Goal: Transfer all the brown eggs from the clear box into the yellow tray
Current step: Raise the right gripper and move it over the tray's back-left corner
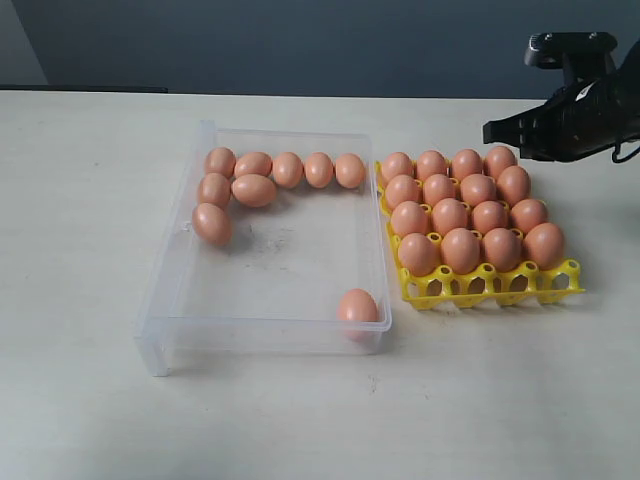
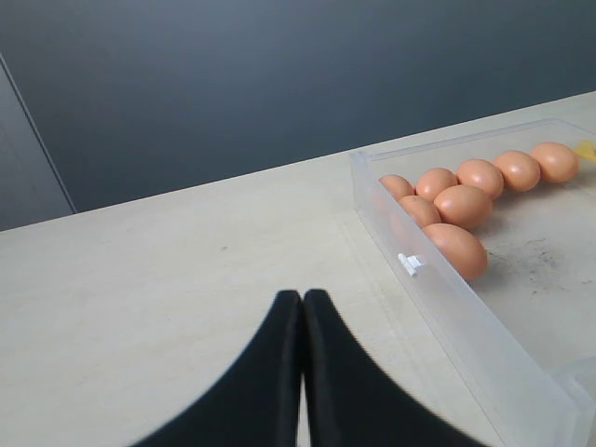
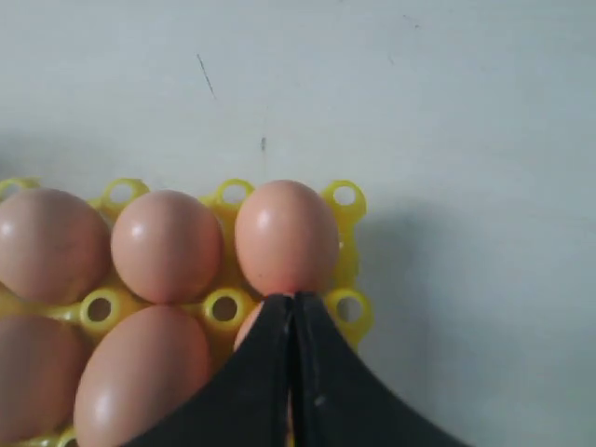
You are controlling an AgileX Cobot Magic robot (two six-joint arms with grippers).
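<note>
Black right gripper (image 1: 490,131) hangs closed, empty, over the yellow tray's (image 1: 500,290) far corner; left gripper (image 2: 301,300) closed. Smooth, matte brown eggs (image 1: 450,213).

Nine brown eggs (image 1: 254,189) lie in clear box (image 1: 260,335), sixteen in yellow tray (image 1: 490,285).

The yellow tray (image 3: 349,251) runs off two edges of the right wrist view, so its full grid cannot be counted. The brown eggs (image 3: 284,237) along those edges are cropped with it. One egg in the tray is almost wholly hidden behind the pressed-together fingers of the right gripper (image 3: 294,300). In the exterior view the right arm (image 1: 590,110), above the tray's far corner, is cut by the picture's edge. In the left wrist view the clear box (image 2: 466,303) beside the tray is cropped, and only a sliver of the tray shows.
</note>
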